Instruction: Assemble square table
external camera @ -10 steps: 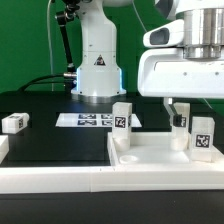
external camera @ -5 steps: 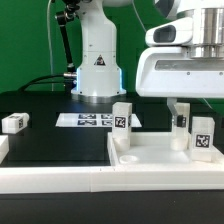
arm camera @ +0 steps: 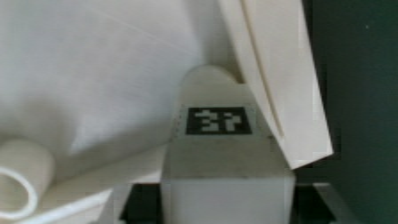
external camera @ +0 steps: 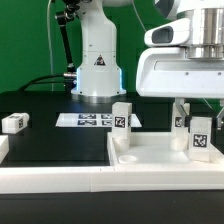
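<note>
The white square table top lies flat at the front. Three white tagged legs stand upright on it: one near its back left corner and two at its right side. My gripper hangs over the right leg with a dark finger on each side. In the wrist view that leg fills the gap of my gripper. Both fingers press against its sides. The slab's raised rim runs beside it. A fourth leg lies on the black table at the exterior view's left.
The marker board lies flat behind the table top, in front of the arm's white base. A round socket in the slab shows close to the back left leg. A long white rail runs along the front.
The fingers have closed in from wide open onto the right leg. The leg has shifted slightly; the arm itself has hardly moved.
</note>
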`<control>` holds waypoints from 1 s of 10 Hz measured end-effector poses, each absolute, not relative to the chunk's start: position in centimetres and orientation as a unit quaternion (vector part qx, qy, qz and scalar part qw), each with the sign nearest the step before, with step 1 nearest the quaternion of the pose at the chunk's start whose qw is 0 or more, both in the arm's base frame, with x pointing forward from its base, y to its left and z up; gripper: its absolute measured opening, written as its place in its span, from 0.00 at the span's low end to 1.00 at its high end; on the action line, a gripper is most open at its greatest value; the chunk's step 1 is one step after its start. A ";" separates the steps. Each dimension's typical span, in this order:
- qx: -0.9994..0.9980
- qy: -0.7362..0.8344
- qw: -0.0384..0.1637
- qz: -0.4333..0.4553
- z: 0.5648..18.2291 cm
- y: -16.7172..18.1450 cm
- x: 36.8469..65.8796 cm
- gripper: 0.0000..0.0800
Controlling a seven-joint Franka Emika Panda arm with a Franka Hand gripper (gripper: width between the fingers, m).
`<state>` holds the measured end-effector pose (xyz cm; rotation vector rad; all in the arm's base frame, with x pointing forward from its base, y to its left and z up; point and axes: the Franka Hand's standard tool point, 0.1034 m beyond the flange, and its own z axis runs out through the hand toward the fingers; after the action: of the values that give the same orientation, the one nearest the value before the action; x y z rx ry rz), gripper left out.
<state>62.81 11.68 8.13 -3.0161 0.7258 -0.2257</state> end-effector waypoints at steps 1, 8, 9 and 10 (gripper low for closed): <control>-0.960 0.269 0.019 -0.072 8.1 11.7 62.8 0.36; -0.795 0.602 0.057 -0.047 8.0 11.7 62.3 0.36; -0.764 0.642 0.060 -0.043 8.0 11.7 62.3 0.36; -0.737 0.672 0.064 -0.039 8.0 11.8 62.3 0.36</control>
<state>62.30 11.77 8.03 -2.2256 2.0289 -0.1169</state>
